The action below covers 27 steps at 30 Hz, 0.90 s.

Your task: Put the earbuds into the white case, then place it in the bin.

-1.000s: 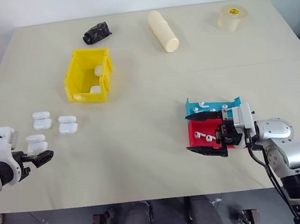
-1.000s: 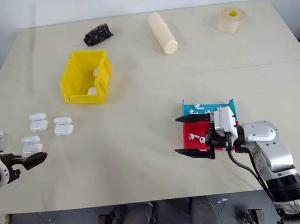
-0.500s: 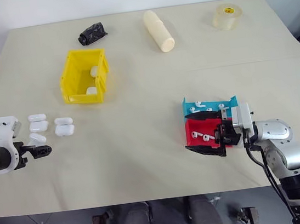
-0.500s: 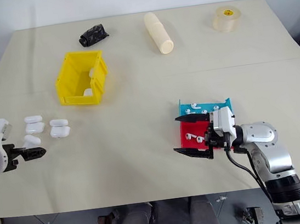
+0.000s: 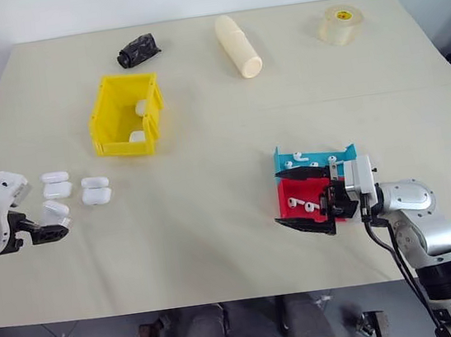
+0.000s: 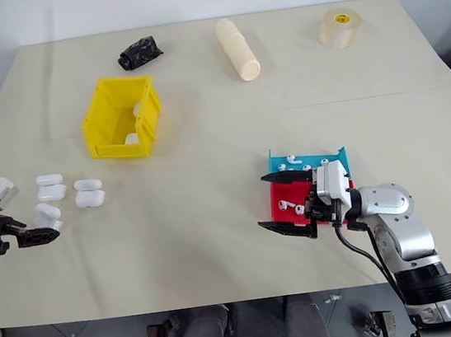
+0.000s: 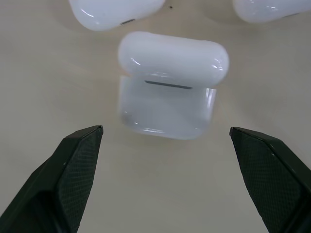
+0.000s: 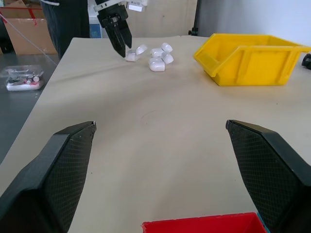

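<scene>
wrist footage from the left arm brings one white case [image 7: 167, 87] close, lying on the table [image 5: 205, 138] with its lid ajar, framed between the spread black fingers [image 7: 68, 170] and untouched. from the head the same case sits at the near-left of a cluster of three, just ahead of the left gripper [image 5: 51, 234], which is open and angled down at it from the table's left edge. the right wrist looks across at the bin [image 8: 248, 58], two cases already inside it. the right gripper [image 5: 306, 199] points level to the left, jaws wide and empty, over the red tray [image 5: 296, 197] and just by the teal tray [image 5: 316, 159], where the earbuds [image 5: 297, 203] lie. since a second ago the left gripper has swung further out left and rolled; the right hasn't budged.
</scene>
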### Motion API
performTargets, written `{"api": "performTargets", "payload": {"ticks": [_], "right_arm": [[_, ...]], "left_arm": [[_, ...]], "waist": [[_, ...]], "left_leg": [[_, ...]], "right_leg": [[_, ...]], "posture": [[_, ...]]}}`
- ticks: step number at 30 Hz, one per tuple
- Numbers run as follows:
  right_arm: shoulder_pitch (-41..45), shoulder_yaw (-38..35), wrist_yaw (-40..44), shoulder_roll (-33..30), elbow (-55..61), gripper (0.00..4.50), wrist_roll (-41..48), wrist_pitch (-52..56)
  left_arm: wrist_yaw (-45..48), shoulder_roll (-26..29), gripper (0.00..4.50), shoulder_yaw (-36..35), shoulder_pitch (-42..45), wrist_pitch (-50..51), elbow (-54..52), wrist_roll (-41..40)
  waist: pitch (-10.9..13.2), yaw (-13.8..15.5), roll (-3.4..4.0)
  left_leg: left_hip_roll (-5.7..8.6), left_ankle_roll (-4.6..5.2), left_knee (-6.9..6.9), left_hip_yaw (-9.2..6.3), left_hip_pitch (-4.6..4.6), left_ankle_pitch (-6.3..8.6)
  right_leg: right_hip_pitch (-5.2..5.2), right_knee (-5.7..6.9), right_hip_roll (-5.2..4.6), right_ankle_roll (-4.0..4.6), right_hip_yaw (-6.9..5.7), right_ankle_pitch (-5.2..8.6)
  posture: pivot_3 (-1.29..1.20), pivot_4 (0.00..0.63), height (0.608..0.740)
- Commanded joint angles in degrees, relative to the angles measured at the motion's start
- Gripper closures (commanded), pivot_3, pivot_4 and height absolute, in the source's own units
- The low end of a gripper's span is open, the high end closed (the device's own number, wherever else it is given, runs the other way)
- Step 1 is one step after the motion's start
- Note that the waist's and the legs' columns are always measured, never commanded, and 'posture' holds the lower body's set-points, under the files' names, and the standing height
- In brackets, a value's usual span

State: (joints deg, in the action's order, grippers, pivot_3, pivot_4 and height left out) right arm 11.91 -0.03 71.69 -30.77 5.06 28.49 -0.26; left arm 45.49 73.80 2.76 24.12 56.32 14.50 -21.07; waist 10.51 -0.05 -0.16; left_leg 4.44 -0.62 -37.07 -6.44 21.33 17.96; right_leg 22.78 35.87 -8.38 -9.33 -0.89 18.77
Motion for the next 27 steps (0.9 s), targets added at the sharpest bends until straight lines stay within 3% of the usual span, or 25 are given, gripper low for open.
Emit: {"api": "performTargets", "payload": {"ticks": [1,15,25,27], "right_arm": [[0.2,-0.6,-0.5,0.3,1.0,0.00,0.4,-1.3],[-0.5,-0.7,-1.7,0.3,1.6,0.00,0.4,-1.7],[-1.3,-0.7,-2.3,0.1,2.1,0.00,0.4,-1.8],[-1.3,-0.7,-2.2,0.1,2.2,0.00,0.4,-1.8]], "left_arm": [[2.2,-1.4,0.04,1.3,3.4,-5.5,4.4,4.5],[9.8,-4.2,0.04,8.4,10.5,-5.5,10.1,14.0],[9.7,-7.1,0.04,7.8,10.9,-5.8,12.9,16.2],[10.1,-7.3,0.45,7.9,10.7,-5.1,13.1,16.3]], "waist": [[0.0,0.0,0.00],[0.0,-0.2,-0.03],[0.0,-0.1,-0.02],[0.0,-0.1,-0.01]], "left_leg": [[0.00,0.00,0.00,0.01,0.00,0.00],[-0.03,0.01,-0.05,0.07,0.01,0.00],[-0.03,0.01,-0.11,0.09,-0.03,0.00],[-0.03,0.01,-0.13,0.09,-0.05,0.00]], "right_leg": [[0.00,0.02,0.00,0.00,0.00,0.00],[0.02,0.17,0.08,-0.01,0.04,-0.01],[0.01,0.28,0.09,-0.01,0.07,-0.01],[0.01,0.36,0.09,-0.01,0.08,0.00]], "posture": [[0.00,0.150,0.740],[0.00,0.150,0.740],[0.00,0.150,0.740],[0.00,0.150,0.740]]}}
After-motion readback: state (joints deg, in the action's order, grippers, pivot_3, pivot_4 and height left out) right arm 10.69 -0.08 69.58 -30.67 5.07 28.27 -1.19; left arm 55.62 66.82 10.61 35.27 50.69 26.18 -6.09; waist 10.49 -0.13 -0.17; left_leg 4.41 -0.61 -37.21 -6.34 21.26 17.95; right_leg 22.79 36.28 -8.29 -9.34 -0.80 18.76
